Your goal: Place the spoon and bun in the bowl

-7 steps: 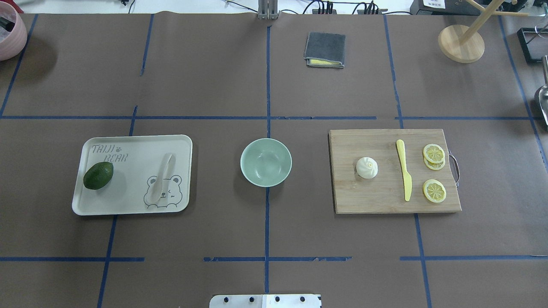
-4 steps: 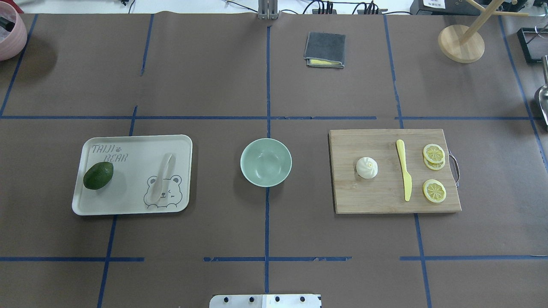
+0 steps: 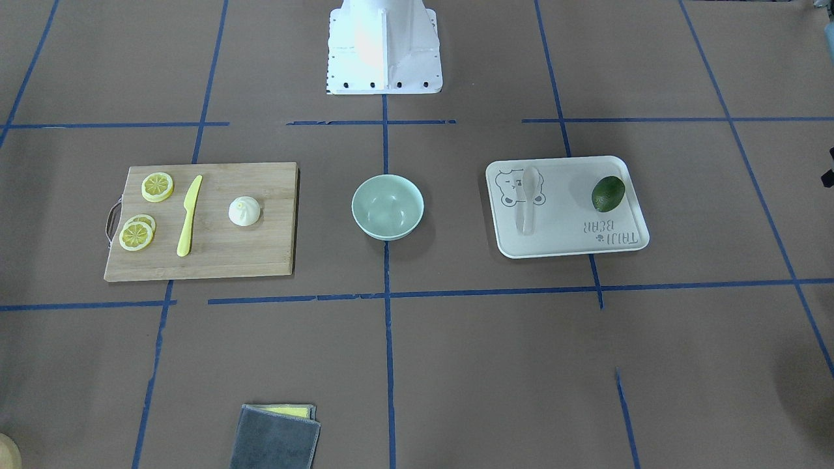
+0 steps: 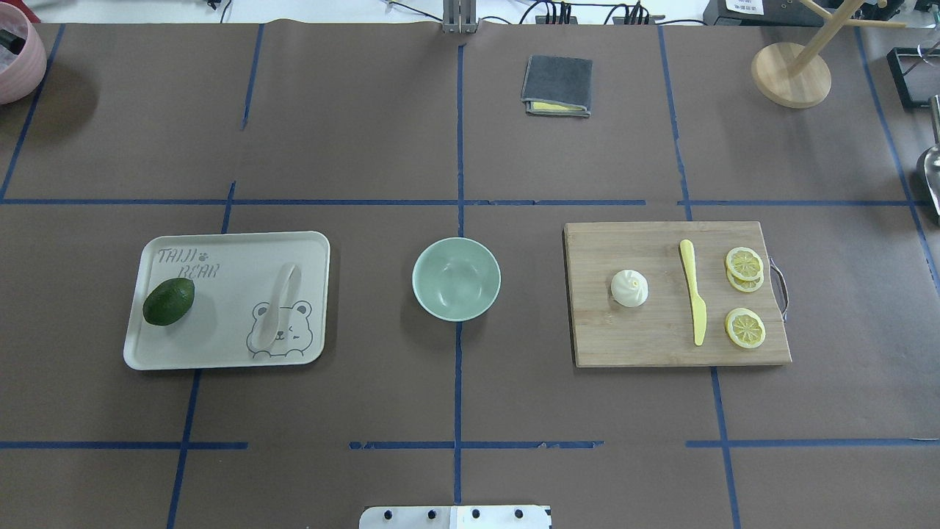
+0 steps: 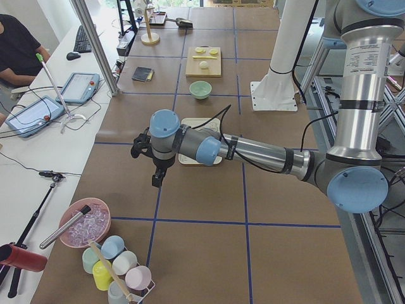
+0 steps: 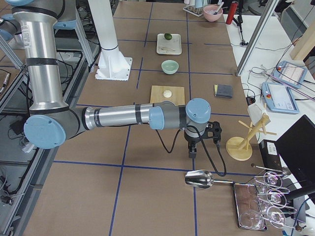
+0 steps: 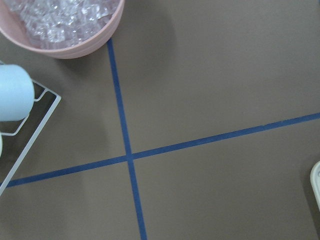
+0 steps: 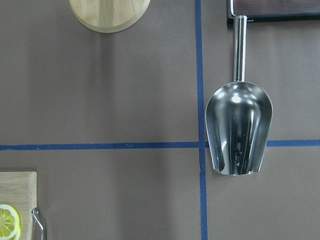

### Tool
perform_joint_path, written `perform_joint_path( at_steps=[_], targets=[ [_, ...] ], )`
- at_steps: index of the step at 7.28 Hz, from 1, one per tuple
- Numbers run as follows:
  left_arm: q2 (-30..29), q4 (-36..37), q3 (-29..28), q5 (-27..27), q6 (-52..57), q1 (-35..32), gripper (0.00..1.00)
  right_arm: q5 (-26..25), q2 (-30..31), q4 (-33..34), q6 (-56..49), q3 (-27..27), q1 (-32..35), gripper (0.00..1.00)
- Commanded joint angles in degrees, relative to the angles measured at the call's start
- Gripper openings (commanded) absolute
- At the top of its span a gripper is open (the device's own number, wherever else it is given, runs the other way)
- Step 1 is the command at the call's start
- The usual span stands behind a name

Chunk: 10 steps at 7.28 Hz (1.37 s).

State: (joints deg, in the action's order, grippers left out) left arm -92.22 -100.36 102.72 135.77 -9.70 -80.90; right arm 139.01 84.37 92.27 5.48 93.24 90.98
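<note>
The spoon [image 4: 277,305] lies flat on the tray [image 4: 228,250] left of the bowl [image 4: 456,278], the bun [image 4: 630,287] right of it — the left end effector [image 5: 156,181] and right end effector [image 6: 192,151], both open, may well skid off that thin spoon.

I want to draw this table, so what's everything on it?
bowl: one, mint green, table middle
spoon: one, cream, on the tray's bear drawing
bun: one, white, on the cutting board
tray: one, off-white, robot's left of the bowl
avocado: one, dark green, on the tray
cutting board: one, wooden, robot's right of the bowl
knife: one, yellow, between bun and lemons
lemon slices: three, yellow, two overlapping
cloth: one, grey, far side
wooden stand: one, pale, far right
scoop: one, silver, right end
pink bowl: one, holds clear pieces, left end
cups: several, pastel, left end
left gripper: black, left end, open
right gripper: black, right end, open
</note>
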Motion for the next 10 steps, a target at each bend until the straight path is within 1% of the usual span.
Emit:
perform_joint_path(
  at_steps=[1,2,3,4,5,6,7,8,9,10],
  targets=[
    [-2.3,-3.2,2.7,-0.4,-11.3,7.6,1.0,0.3,-0.1,-0.2,-0.2,-0.1,-0.6,1.0],
    [-3.3,-5.4,2.9,-1.5,-16.7,11.3,1.0,0.4,-0.1,-0.2,0.0,0.1,-0.6,1.0],
    [-6.1,-5.9,3.5,-5.0,-23.5,14.6,1.0,0.5,-0.3,-0.2,0.6,0.5,-0.9,1.0],
    [-7.0,-5.9,4.9,-7.3,-29.0,19.3,1.0,0.4,-0.4,-0.2,0.6,0.5,-1.3,1.0],
    [-9.9,-5.9,5.3,-12.7,-36.5,25.0,1.0,0.4,-0.7,-0.2,0.8,0.7,-2.1,1.0],
    [-12.5,-5.9,4.6,-15.7,-42.9,30.5,1.0,0.2,-0.8,-0.2,2.1,2.7,-3.9,1.0],
    [-14.3,-5.9,3.3,-19.1,-46.9,35.1,1.0,0.3,-0.9,-0.2,3.9,4.7,-4.7,1.0],
    [-14.7,-5.9,2.1,-22.8,-49.8,38.7,1.0,0.2,-0.8,-0.2,10.2,7.6,-6.9,1.0],
    [-15.1,-6.0,0.7,-24.8,-50.7,41.0,1.0,0.2,-0.8,-0.2,15.0,10.6,-9.0,1.0],
    [-15.4,-6.0,0.0,-24.9,-51.9,41.8,0.99,0.2,-0.8,-0.2,18.4,12.5,-10.5,1.0]
  ],
)
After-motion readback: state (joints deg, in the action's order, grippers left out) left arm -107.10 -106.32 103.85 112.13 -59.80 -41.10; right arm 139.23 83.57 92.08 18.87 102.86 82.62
